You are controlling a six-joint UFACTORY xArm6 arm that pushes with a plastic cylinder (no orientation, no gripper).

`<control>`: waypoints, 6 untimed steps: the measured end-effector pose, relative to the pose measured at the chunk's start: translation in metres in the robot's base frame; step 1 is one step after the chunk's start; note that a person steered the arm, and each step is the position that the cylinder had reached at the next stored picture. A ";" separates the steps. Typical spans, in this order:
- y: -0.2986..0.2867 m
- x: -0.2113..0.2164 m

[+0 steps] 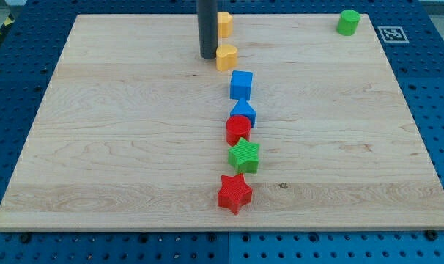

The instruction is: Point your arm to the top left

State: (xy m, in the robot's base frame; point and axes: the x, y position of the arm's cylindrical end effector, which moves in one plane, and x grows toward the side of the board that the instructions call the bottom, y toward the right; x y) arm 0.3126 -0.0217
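Observation:
My rod comes down from the view's top and my tip (208,56) rests on the wooden board (119,132) near its top middle. A yellow heart-shaped block (226,56) lies just right of the tip, almost touching it. Another yellow block (224,23) sits behind the rod, partly hidden. Below them a blue cube (241,84), a blue block (244,112), a red block (238,130), a green star (245,156) and a red star (234,193) form a line down the middle.
A green cylinder (348,22) stands at the board's top right corner. A black-and-white marker tag (392,34) lies on the blue pegboard table off the board's top right.

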 end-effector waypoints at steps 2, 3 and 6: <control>0.045 0.015; -0.001 0.015; -0.155 -0.119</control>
